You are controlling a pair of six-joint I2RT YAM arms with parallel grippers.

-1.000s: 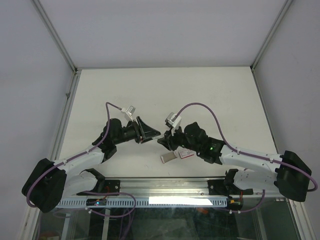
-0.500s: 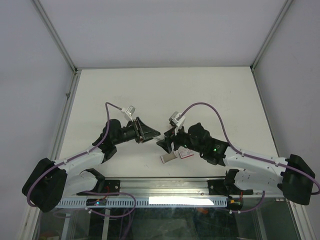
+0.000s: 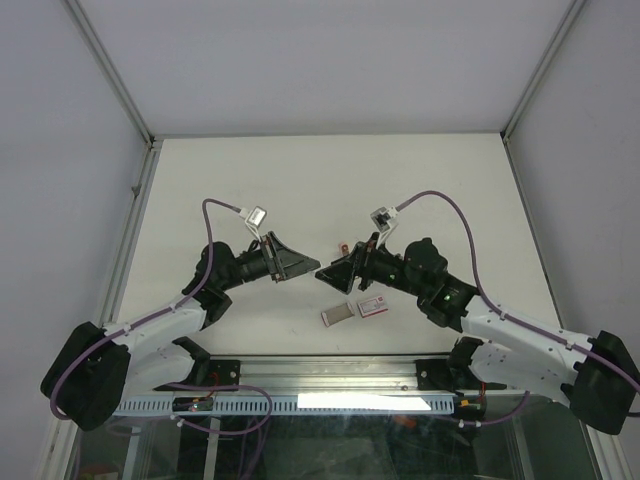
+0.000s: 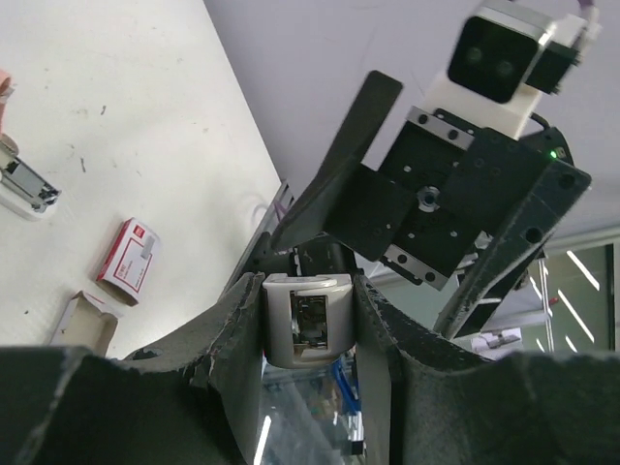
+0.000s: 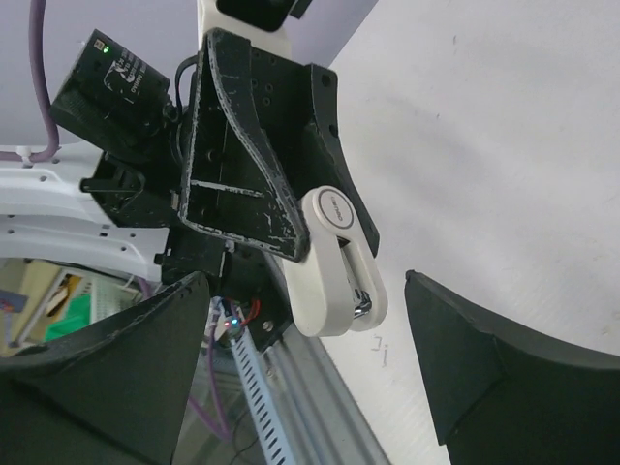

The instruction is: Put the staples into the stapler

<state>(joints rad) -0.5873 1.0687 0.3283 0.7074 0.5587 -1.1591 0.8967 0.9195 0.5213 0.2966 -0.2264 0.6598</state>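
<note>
**Stapler in the left grip, right jaws wide and empty**

In the top view the two grippers face each other tip to tip at mid-frame, above the white table (image 3: 300, 170), close together but not touching.

The left gripper (image 4: 306, 291) has its jaws drawn in narrow, clamped on a small white stapler (image 4: 305, 329). The stapler sits end-on between the two pads at lower centre of the left wrist view. In the right wrist view it hangs from those black fingers at centre frame, with a bit of bright metal showing at its lower end.

The right gripper (image 3: 335, 270) stands wide open and holds nothing. Its fingers spread to the lower corners of its own view, clear of the stapler.

The red staple box (image 3: 372, 307) lies flat on the table just below the right gripper. Its greyish inner tray (image 3: 337, 314) lies just left of it, slid out. The staples themselves are too small to make out.
</note>
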